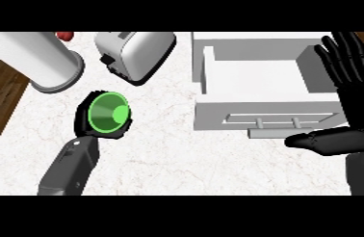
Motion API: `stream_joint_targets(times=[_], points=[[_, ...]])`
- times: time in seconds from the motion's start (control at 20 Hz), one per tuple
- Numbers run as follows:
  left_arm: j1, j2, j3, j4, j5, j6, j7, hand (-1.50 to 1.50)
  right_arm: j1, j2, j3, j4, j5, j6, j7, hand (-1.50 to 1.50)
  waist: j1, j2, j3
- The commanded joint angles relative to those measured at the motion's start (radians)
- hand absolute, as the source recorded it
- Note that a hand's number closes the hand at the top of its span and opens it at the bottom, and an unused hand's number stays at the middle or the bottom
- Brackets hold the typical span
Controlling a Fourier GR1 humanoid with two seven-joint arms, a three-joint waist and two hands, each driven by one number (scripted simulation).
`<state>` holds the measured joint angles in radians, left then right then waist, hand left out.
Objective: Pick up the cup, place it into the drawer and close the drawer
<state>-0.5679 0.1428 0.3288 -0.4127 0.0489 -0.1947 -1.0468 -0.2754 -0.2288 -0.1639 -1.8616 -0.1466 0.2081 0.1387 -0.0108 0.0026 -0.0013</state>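
A green cup point(109, 112) is seen from above, its mouth facing the view, over the counter left of centre. My left hand point(83, 121) is curled round it, black fingers showing along its left and upper sides. The white drawer point(213, 72) stands open at the right, its inside bare, with a bar handle point(277, 121) on its front. My right hand point(346, 62) rests open at the right edge beside the drawer, fingers up, its thumb lying just below and to the right of the handle.
A white toaster point(135, 53) stands behind the cup. A tall white cylinder point(39, 60) stands at the back left, with a small red thing point(65, 36) behind it. The counter's left edge point(16, 106) borders wooden floor.
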Motion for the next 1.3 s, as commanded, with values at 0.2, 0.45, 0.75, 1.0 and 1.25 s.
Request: stream_joint_targets(times=[0.2, 0.45, 0.75, 1.0, 1.25], points=[[-0.073, -0.078, -0.084, -0.263, 0.005, 0.020, 0.130, 1.50, 0.008, 0.014, -0.006, 0.074, 0.053, -0.021, -0.068, -1.50, 0.027, -0.009, 0.003], [-0.212, -0.140, -0.162, -0.381, 0.019, 0.130, 0.354, 1.50, 0.041, 0.004, -0.005, 0.008, 0.032, -0.002, -0.043, -1.50, 0.014, -0.011, 0.002], [-0.363, -0.142, -0.265, -0.483, 0.089, 0.273, 0.615, 1.50, -0.061, 0.008, -0.010, 0.051, 0.026, -0.038, 0.015, -1.50, 0.011, -0.009, 0.002], [-0.552, -0.143, -0.312, -0.414, 0.067, 0.417, 0.732, 1.50, 0.006, -0.010, -0.019, -0.011, 0.020, -0.011, -0.003, -1.50, -0.012, -0.004, 0.002], [-0.639, -0.143, -0.456, -0.261, 0.175, 0.530, 0.810, 1.50, 0.039, 0.045, 0.024, 0.066, 0.076, -0.015, -0.129, -1.50, -0.028, 0.003, 0.003]])
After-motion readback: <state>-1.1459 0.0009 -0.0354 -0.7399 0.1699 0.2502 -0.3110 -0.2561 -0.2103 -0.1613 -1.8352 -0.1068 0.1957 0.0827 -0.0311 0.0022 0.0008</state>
